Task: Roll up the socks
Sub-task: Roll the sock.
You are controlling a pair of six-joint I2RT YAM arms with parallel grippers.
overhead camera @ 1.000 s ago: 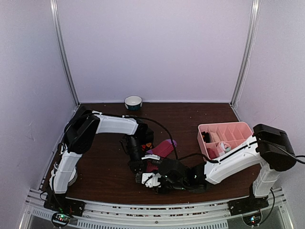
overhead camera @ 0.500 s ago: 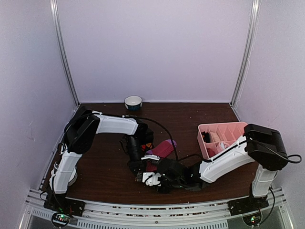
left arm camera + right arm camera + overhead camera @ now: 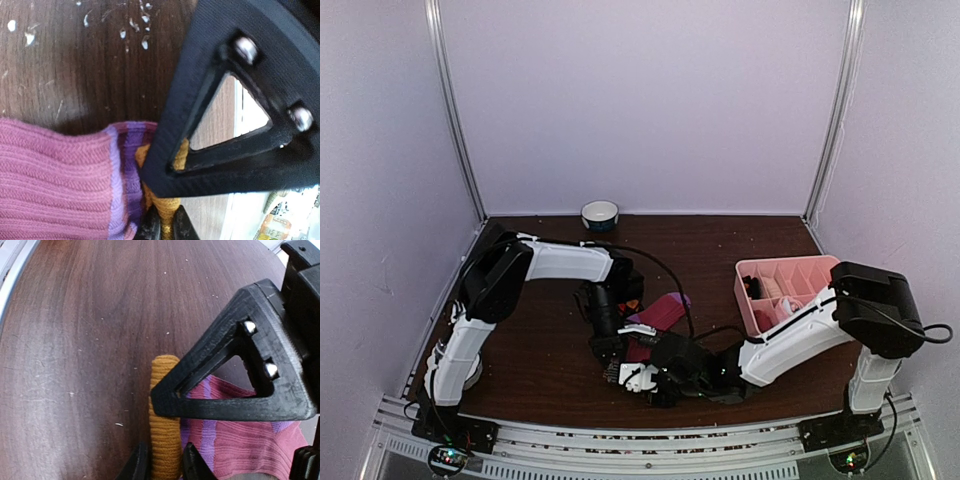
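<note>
Purple sock (image 3: 665, 311): middle of counter (image 3: 535, 365), between both arms.
Left jaws: clamped on its orange end (image 3: 165, 432).
Right jaws: just squeezed onto it too, roll probably starts.

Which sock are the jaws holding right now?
The purple-magenta striped sock: both pairs of jaws pinch its orange end.

High overview; two wrist close-ups, same sock (image 3: 55, 185)

Ribbed knit sock (image 3: 240, 440) on scuffed wood-grain table (image 3: 75, 340); fingers (image 3: 295, 405) textured matt black plastic.
</note>
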